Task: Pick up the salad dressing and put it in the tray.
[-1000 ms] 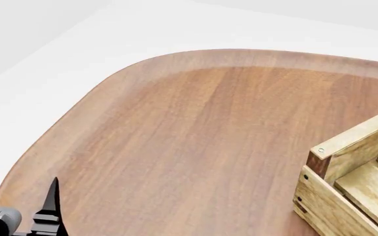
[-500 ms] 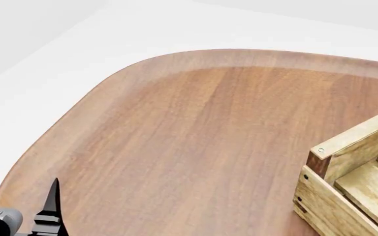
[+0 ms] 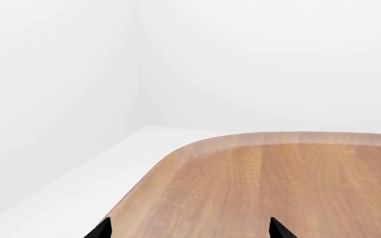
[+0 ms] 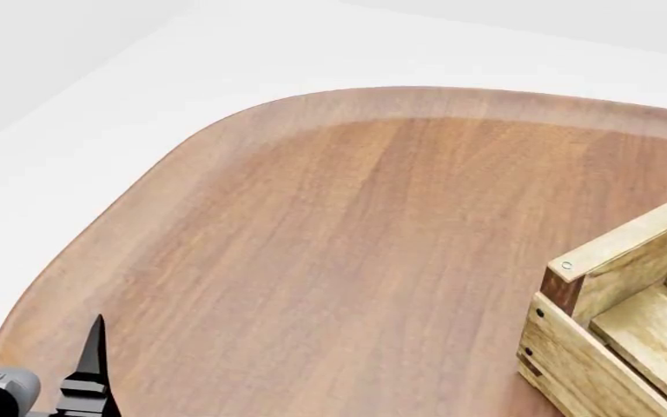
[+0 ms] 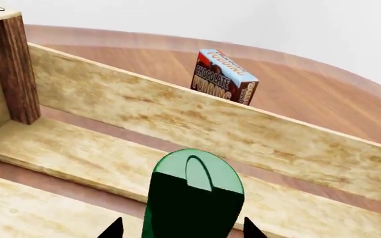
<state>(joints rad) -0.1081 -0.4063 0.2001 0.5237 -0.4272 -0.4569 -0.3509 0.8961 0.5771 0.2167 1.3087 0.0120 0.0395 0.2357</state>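
Observation:
The salad dressing (image 5: 194,193) is a dark green bottle with a lighter green rounded cap. It shows only in the right wrist view, between the fingertips of my right gripper (image 5: 182,228), which looks shut on it. It hangs inside the tray (image 5: 177,114), a light-wood slatted crate with a dark-brown corner post, over the floor slats. One corner of the tray (image 4: 611,261) shows at the right edge of the head view. My left gripper (image 4: 35,334) is open and empty at the table's near left corner; its fingertips (image 3: 278,229) stand wide apart over bare wood.
A chocolate pudding box (image 5: 225,77) stands on the table just beyond the tray's long wall. The rounded wooden table (image 4: 346,226) has its left edge and far corner close to the white walls.

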